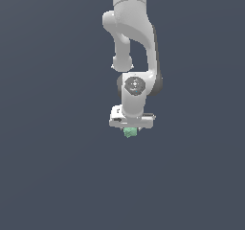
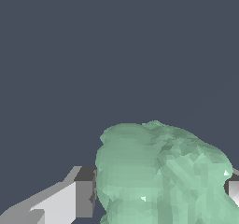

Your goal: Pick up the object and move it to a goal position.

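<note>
Exterior view: looks from a distance at the white jointed robot arm (image 1: 134, 47), which hangs down mid-frame against plain slate-grey ground.
Wrist view: sits just behind the fingers (image 2: 84, 192), facing along them, very near.
Shared part: the small mint-green lumpy blob (image 1: 129, 132) between the fingers; it fills much of the wrist view (image 2: 161, 174) and is tiny in the exterior view.

There is only a plain, dark slate-blue surface (image 1: 52, 176) around, flat and even in colour from edge to edge in the exterior view. It carries no marks, lines or seams that I can see. In the wrist view the same dark blue-grey ground (image 2: 93, 50) fills the background, smooth and without any texture.
</note>
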Controlling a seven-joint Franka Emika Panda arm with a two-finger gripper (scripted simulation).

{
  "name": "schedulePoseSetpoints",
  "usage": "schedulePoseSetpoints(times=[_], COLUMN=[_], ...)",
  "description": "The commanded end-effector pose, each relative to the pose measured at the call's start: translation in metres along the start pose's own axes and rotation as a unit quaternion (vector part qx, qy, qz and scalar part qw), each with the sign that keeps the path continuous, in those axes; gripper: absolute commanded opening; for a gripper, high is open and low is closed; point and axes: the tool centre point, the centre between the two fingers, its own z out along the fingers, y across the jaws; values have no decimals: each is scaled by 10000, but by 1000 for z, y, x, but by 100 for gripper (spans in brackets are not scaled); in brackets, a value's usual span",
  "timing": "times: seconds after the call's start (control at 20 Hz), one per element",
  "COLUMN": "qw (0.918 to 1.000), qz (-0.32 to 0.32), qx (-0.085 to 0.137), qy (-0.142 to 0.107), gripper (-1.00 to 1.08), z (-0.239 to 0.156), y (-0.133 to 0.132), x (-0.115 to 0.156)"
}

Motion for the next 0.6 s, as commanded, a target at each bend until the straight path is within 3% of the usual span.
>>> schedulePoseSetpoints(times=[0.0,0.55], qw=[10000,10000], qz=[-1,-1], qx=[1,1], qy=[7,7], gripper=[-100,-100], z=[-12,-105], y=[-2,-14], x=[3,20])
